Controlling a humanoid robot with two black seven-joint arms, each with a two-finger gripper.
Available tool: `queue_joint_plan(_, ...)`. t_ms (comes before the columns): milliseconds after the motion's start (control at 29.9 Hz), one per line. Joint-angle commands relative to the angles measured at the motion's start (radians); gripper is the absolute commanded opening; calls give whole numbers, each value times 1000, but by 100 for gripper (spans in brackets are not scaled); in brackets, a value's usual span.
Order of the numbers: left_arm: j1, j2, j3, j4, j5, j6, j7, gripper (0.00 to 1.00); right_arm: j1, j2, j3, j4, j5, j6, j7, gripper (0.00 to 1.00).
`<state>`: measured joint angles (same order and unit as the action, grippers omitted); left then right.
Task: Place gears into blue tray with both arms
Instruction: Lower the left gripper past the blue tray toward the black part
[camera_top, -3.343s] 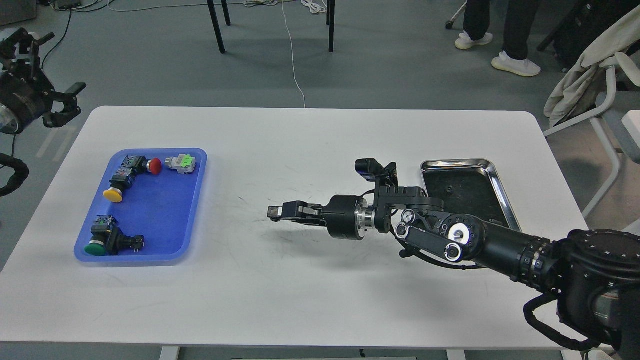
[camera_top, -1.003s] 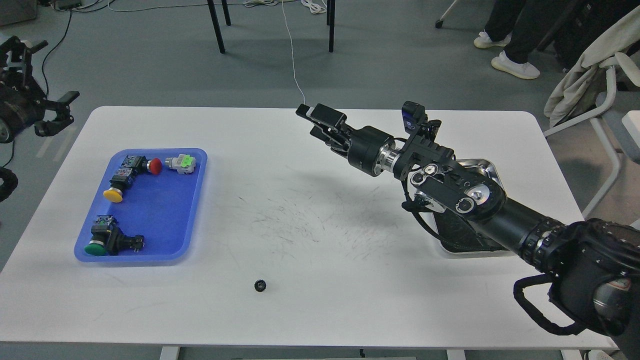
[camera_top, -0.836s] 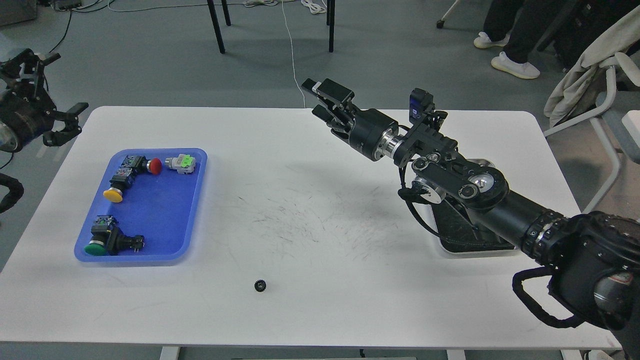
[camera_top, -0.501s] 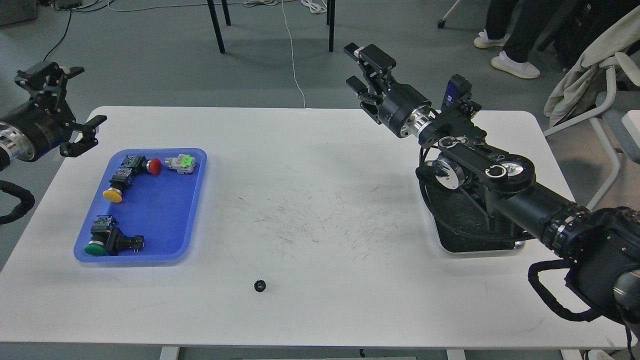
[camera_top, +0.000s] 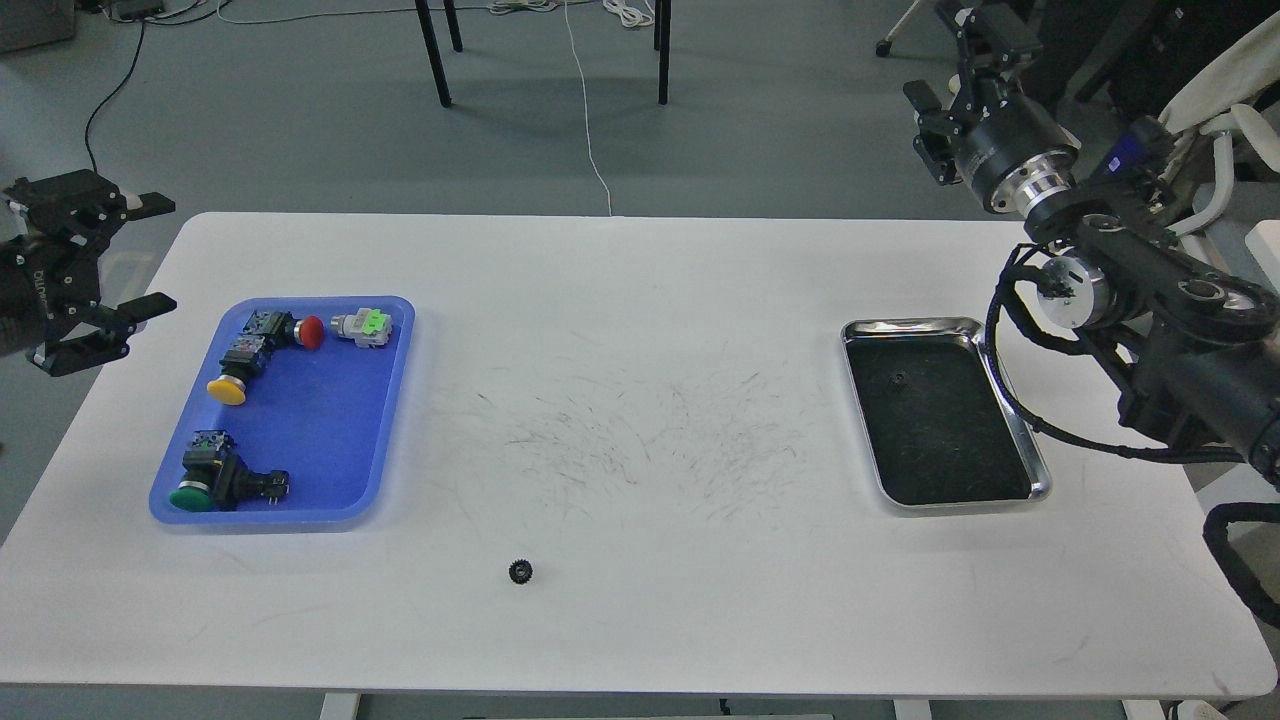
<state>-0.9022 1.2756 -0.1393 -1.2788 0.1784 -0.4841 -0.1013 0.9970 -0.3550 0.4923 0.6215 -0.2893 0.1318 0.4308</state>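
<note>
One small black gear (camera_top: 520, 572) lies alone on the white table near its front edge, midway across. A second tiny gear (camera_top: 897, 379) rests inside the steel tray (camera_top: 1010, 400) on the right. The blue tray (camera_top: 320, 420) sits at the left with push-buttons in it and no gear that I can see. My left gripper (camera_top: 148, 255) hovers open just off the table's left edge, beside the blue tray. My right gripper (camera_top: 955, 58) is raised high at the far right beyond the table, open and empty. Both are far from the gears.
Red, yellow and green push-buttons (camera_top: 240, 365) and a grey-green part (camera_top: 363, 327) lie in the blue tray. The table's middle (camera_top: 620, 440) is scuffed with dark marks. Chair legs, a cable and a draped chair (camera_top: 1190, 130) stand beyond the far edge.
My right arm left the table's centre, where it had been low and shut, and swung up and far right, now open. A gear now lies near the front edge. The left gripper turned and lowered.
</note>
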Motion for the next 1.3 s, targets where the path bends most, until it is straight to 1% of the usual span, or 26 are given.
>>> queue_joint_plan(0,-4,96,-2,-153,93,-5,5,99,-3,-42,0,1,25,5,-4,88)
queue_joint_plan(67,-9,137,-11,-221,174,-5,2,99,-5,-56,0,1,25,6,-4,88)
queue_joint_plan(100,-12,160,-25,-234,202,-5,-6,98,-5,-62,2,1,25,6,-4,88)
queue_joint_plan(167,-7,186,-25,-270,207,-5,2,98,-8,-71,3,1,25,6,-4,89)
queue_joint_plan(201,-4,188,-25,-281,217,-5,-1,98,-9,-73,3,1,25,8,-4,89)
queue_joint_plan(267,-4,192,-26,-286,204,-5,-26,97,-12,-73,5,1,25,8,-4,89)
queue_joint_plan(602,-4,192,-26,-286,204,-5,-26,97,-12,-73,5,1,25,8,-4,89)
queue_joint_plan(635,8,241,-11,-448,480,121,-360,99,-14,-73,5,-12,25,8,-1,89)
queue_joint_plan(669,8,237,-13,-452,498,136,-373,99,-14,-73,5,-14,25,6,-1,89)
queue_joint_plan(735,14,234,-5,-485,521,150,-386,99,-14,-73,9,-16,25,3,-1,89)
queue_joint_plan(869,26,205,6,-485,668,160,-387,99,-34,-73,11,-14,25,0,-1,89)
queue_joint_plan(936,37,159,15,-485,772,200,-387,99,-34,-73,11,-14,25,0,-1,89)
queue_joint_plan(1003,40,117,29,-484,889,261,-387,99,-35,-73,11,-14,25,-3,-1,89)
queue_joint_plan(1070,52,90,46,-484,966,292,-387,99,-34,-73,8,-14,25,-3,-1,89)
queue_joint_plan(1270,80,15,69,-484,1073,309,-387,98,-31,-73,5,-16,22,-3,-3,89)
